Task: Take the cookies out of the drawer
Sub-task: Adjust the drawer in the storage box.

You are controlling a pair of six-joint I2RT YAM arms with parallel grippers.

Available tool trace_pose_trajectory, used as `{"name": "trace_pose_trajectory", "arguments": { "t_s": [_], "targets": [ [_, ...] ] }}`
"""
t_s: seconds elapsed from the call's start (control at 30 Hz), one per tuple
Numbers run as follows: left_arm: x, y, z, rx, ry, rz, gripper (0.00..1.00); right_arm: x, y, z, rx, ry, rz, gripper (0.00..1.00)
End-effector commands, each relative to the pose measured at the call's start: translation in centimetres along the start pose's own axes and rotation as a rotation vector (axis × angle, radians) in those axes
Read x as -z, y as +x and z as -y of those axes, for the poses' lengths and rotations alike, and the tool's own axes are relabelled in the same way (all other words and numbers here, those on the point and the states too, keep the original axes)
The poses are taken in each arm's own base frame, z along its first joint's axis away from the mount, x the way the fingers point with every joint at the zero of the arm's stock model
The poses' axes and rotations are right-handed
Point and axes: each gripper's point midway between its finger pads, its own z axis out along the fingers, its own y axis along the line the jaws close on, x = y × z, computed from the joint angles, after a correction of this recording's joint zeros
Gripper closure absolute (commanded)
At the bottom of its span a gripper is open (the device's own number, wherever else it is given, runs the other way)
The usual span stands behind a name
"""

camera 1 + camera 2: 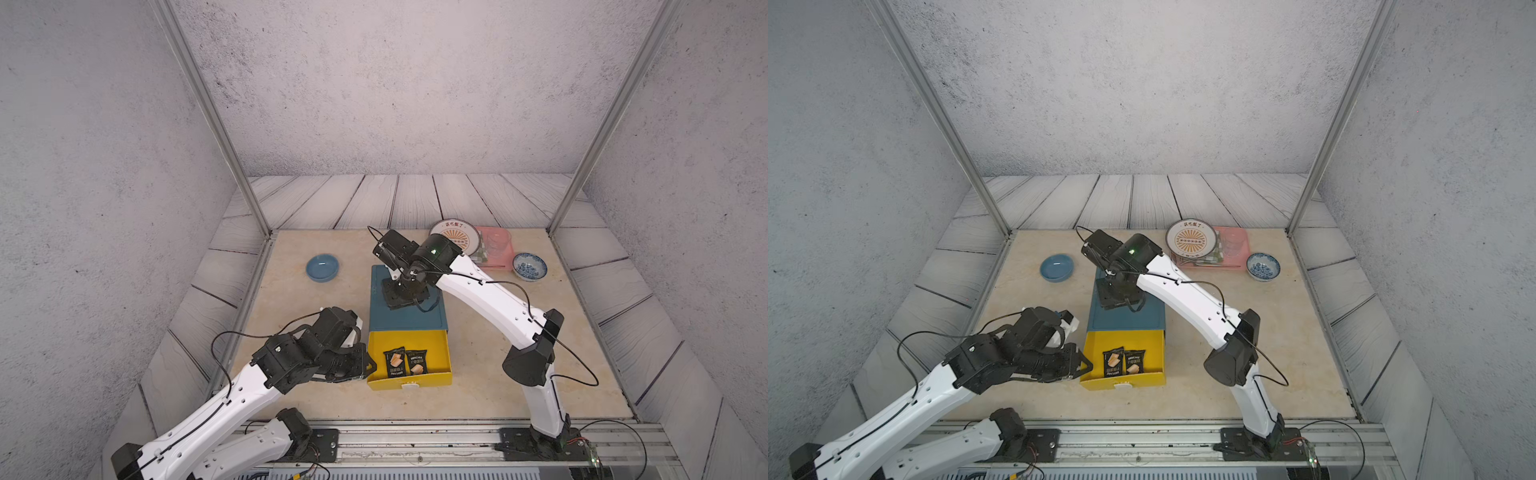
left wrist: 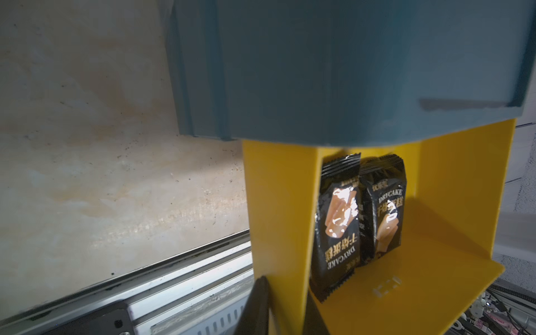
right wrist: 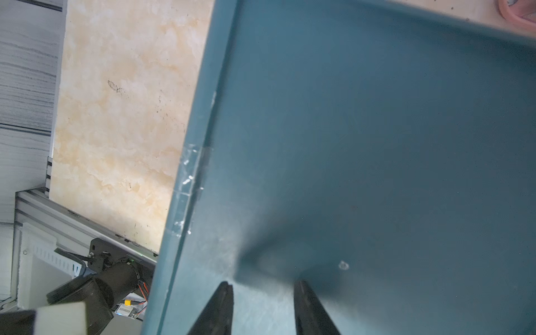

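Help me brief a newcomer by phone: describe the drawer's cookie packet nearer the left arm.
Mid-table stands a teal cabinet with its yellow drawer pulled out toward the robot. Two black packets lie side by side inside. The left packet shows its biscuit picture at the far end; the right packet shows it at the near end.

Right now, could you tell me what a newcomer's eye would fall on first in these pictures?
The bright yellow drawer stands pulled out of the blue box at the middle of the table, with two black snack packets lying side by side inside. The left tool pinches the drawer's side wall, while the right tool, jaws apart, rests on the box's top.
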Motion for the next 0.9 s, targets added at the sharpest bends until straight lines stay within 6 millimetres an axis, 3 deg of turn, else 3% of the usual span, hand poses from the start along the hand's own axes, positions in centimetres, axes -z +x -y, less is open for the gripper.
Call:
{"name": "trace_pose_trajectory", "arguments": {
  "t_s": [0.0,0.23,0.5,0.67,0.87],
  "targets": [
    [1.2,0.0,2.7,-0.040,0.097,0.001,0.83,-1.7,0.6,0.1,0.006,0.009,-0.050,0.61],
    [0.7,0.5,3.1,-0.058,0.078,-0.004,0.83,-3.0,1.2,1.0,-0.010,0.031,-0.106,0.61],
    [1.4,0.8,1.6,-0.134,-0.043,-0.021,0.83,-3.2,1.4,3.3,-0.036,0.051,-0.127,0.61],
    [2.0,0.5,1.3,-0.164,-0.084,0.003,0.83,-2.5,1.6,3.5,-0.033,0.042,-0.132,0.61],
    [1.5,0.2,1.6,-0.176,-0.100,0.028,0.83,0.1,2.1,2.6,-0.036,-0.028,-0.117,0.57]
  ]
}}
